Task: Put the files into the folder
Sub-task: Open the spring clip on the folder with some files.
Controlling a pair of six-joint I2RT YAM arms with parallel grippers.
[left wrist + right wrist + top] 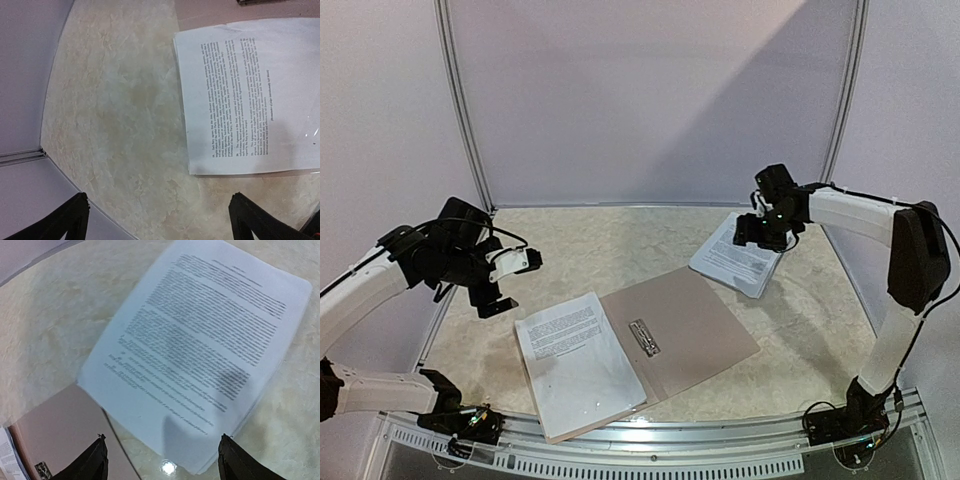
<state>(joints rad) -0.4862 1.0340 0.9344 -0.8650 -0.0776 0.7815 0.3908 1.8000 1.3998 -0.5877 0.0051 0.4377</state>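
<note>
Fetching step: right tool (pixel 162 440), released, hangs over the files (pixel 735 258) beyond the folder (pixel 705 325) and must pinch one; left tool (pixel 159 200) released too.

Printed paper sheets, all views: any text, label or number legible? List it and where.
"[Remainder of page intentionally left blank]": seems to read so, italic line on the white printed sheet lying on the flat tan cardboard folder, left wrist view.
Its paragraphs: too small to read.
Other white printed stack, right wrist view: blurred, unreadable.
Folder: no print seen.
</note>
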